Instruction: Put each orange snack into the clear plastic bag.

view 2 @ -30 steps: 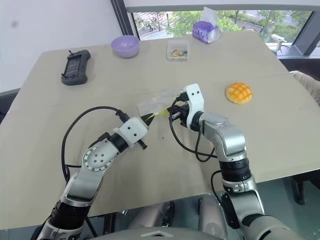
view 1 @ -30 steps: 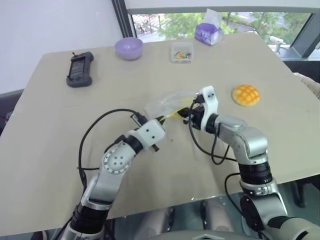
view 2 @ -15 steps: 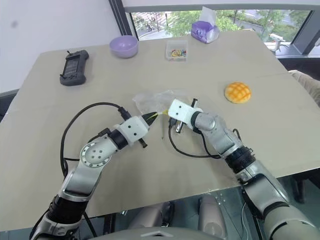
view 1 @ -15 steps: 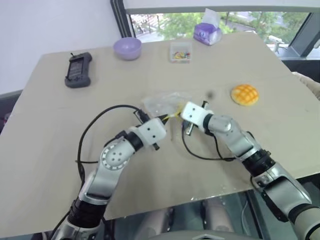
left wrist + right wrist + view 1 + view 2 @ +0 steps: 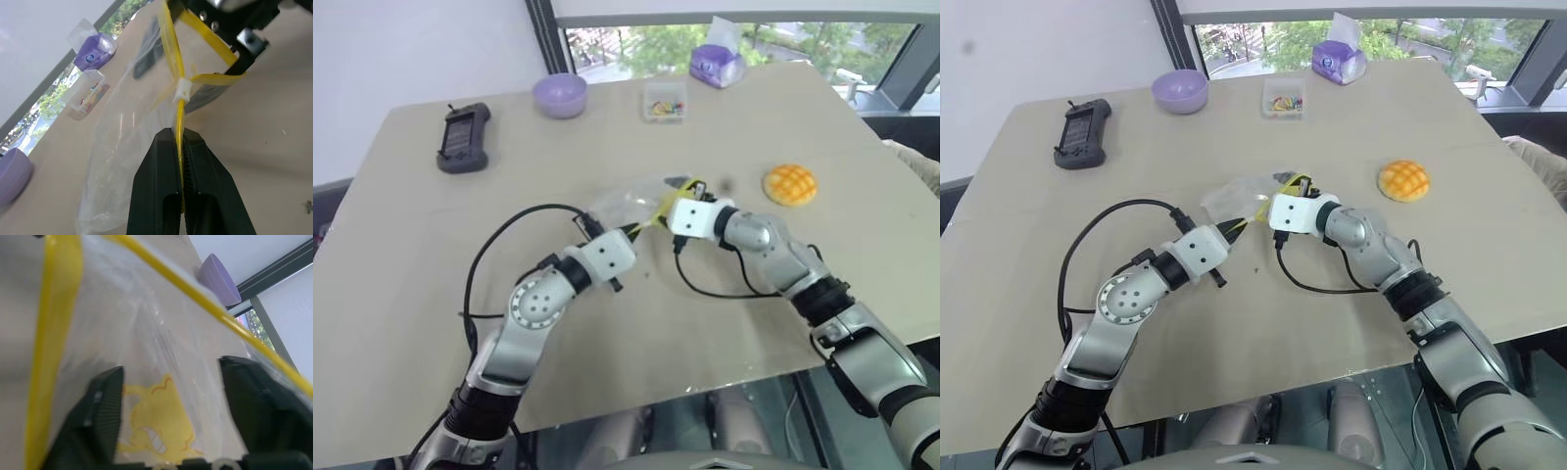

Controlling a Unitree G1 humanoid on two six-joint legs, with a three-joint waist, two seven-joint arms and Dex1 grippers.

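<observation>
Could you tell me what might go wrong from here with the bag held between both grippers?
1. The left gripper pinches only the thin yellow zip strip of the clear plastic bag; the strip could slip out and the mouth collapse.
2. The right gripper has its fingers spread inside the mouth; the crinkly film might snag on them as they pull out.
3. The orange snack lies apart on the table, so fetching it probably means releasing one side.
</observation>
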